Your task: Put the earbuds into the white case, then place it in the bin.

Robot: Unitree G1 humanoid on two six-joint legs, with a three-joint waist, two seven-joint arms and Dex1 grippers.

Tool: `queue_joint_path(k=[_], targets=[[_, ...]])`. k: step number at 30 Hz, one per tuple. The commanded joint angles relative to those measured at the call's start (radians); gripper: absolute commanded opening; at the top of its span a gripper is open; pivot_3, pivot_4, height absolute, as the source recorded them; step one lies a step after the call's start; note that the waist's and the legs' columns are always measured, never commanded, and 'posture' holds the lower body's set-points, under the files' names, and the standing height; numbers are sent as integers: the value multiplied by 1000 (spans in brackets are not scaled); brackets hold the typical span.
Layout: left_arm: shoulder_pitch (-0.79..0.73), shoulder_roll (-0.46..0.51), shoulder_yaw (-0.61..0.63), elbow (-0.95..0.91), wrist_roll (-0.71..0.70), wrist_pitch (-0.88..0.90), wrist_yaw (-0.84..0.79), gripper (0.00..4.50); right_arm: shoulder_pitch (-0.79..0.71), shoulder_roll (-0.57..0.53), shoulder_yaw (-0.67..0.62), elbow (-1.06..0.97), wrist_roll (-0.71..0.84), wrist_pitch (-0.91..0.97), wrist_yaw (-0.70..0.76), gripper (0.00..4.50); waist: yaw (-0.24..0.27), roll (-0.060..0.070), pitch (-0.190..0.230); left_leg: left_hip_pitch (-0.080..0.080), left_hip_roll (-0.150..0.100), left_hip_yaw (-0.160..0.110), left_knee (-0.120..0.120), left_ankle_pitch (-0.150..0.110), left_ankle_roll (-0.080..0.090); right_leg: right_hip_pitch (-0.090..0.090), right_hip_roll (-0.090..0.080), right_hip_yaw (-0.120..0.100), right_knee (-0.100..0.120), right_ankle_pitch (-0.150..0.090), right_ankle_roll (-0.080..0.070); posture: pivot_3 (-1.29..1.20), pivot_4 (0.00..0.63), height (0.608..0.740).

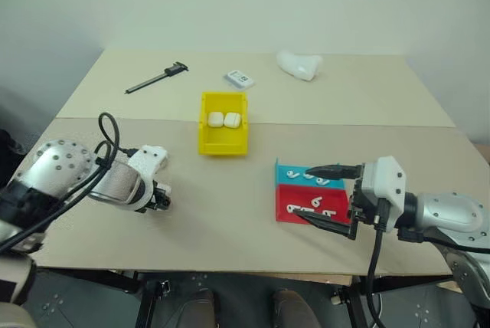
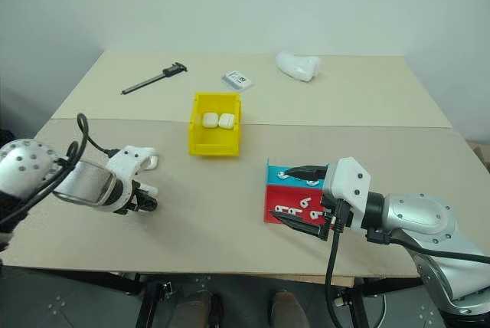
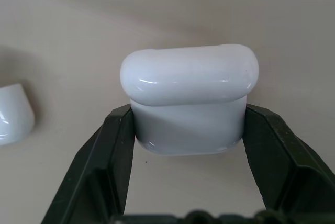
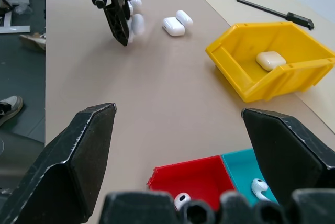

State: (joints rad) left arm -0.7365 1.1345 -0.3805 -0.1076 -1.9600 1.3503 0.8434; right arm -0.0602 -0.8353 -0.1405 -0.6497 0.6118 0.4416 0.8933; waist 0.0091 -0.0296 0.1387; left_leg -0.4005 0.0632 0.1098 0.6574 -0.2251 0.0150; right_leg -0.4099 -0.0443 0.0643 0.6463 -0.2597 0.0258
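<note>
My left gripper (image 3: 188,113) is shut on a glossy white case (image 3: 189,75), lid open, squeezed between both fingers close over the table at the near left (image 1: 159,199). One more white case lies beside it. The yellow bin (image 1: 223,144) stands mid-table with two white cases (image 1: 224,119) inside. Earbuds (image 1: 308,206) lie in the red tray (image 1: 287,214) and the blue tray (image 1: 289,174) at the near right. My right gripper (image 1: 335,195) hangs open over these trays with nothing between its fingers.
A black caliper (image 1: 157,77) lies at the far left. A small white card box (image 1: 240,78) sits behind the bin, and a lumpy white object (image 1: 298,65) rests at the far middle. The table's front edge runs nearer to me than both grippers.
</note>
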Motion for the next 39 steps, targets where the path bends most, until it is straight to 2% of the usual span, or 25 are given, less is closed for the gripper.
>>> queue_joint_path(k=[1, 3, 6, 7, 11, 17, 21, 26, 31, 35, 37, 39], targets=[[121, 46, 291, -243, 222, -163, -291, 2782, -12, -8, -37, 0, 10, -15, 13, 4500, 0, 0, 0, 0, 0, 0, 0, 0, 0, -1, 0, 0, 0, 0, 0, 0, 150, 740], [290, 49, 416, -381, 543, -388, -558, 2782, -24, -13, -41, 16, 5, -19, 21, 4500, -3, 1, 0, 0, 0, 4, -1, 0, -1, -1, 0, 0, -1, 0, 0, 0, 150, 740], [444, 6, 474, -406, 838, -636, -822, 2782, -47, -13, -36, 39, -9, -27, 31, 4500, 2, 1, 0, 1, 0, 8, -2, 2, -7, -1, 0, -1, -1, -1, -2, 0, 150, 740], [460, -21, 488, -386, 882, -691, -903, 2782, -63, -13, -34, 44, -9, -22, 28, 4500, 3, 1, 0, 2, 0, 8, -4, 1, -7, 0, 0, -1, -2, -1, -3, 0, 150, 740], [378, -165, 517, -246, 879, -800, -1272, 2782, -107, -19, -52, 53, 22, 6, 28, 4500, 9, 0, 0, 1, 0, 7, -6, 2, -6, 0, 0, -4, -3, -2, -5, 0, 150, 740], [221, -366, 462, -105, 994, -956, -1633, 2782, -117, -70, -66, 88, -20, -7, 56, 4500, 4, 0, 0, -4, 0, 6, -3, -1, -1, -1, 0, -4, -5, -1, -2, 0, 150, 740], [149, -464, 422, -31, 1062, -1035, -1863, 2782, -116, -105, -73, 97, -30, 18, 48, 4500, 0, 0, 0, -6, 1, 5, 2, -2, 0, -1, 1, -5, -3, -1, -1, 0, 150, 740], [112, -610, 363, -41, 1119, -1078, -1939, 2782, -121, -191, -60, 85, -61, 147, 2, 4500, 1, 0, 0, -5, 1, 4, 3, -2, 0, 0, 1, -5, -2, -1, 0, 0, 150, 740], [88, -672, 339, -38, 1126, -1072, -2032, 2782, -210, -295, 37, 70, -82, 254, 34, 4500, -10, 1, 0, -5, 2, 3, 3, -2, 0, 0, 2, -4, -2, -1, 0, 0, 150, 740], [87, -698, 328, -50, 1155, -1067, -2050, 2782, -294, -338, 190, 81, -176, 242, 91, 3712, -20, 1, 0, -5, 2, 0, 2, -2, 1, 0, 2, -4, -2, -1, 0, 0, 150, 740], [94, -707, 330, -68, 1151, -1057, -2050, 2782, -348, -351, 262, 90, -224, 257, 116, 3004, -21, 1, 0, -5, 2, 0, 3, -2, 1, -1, 2, -4, -2, -1, 0, 0, 150, 740], [109, -714, 331, -85, 1143, -1046, -2055, 2782, -424, -366, 369, 103, -305, 269, 160, 3004, -23, 1, 0, -5, 2, -1, 3, -2, 1, -2, 2, -3, -2, -1, 0, 0, 150, 740]])
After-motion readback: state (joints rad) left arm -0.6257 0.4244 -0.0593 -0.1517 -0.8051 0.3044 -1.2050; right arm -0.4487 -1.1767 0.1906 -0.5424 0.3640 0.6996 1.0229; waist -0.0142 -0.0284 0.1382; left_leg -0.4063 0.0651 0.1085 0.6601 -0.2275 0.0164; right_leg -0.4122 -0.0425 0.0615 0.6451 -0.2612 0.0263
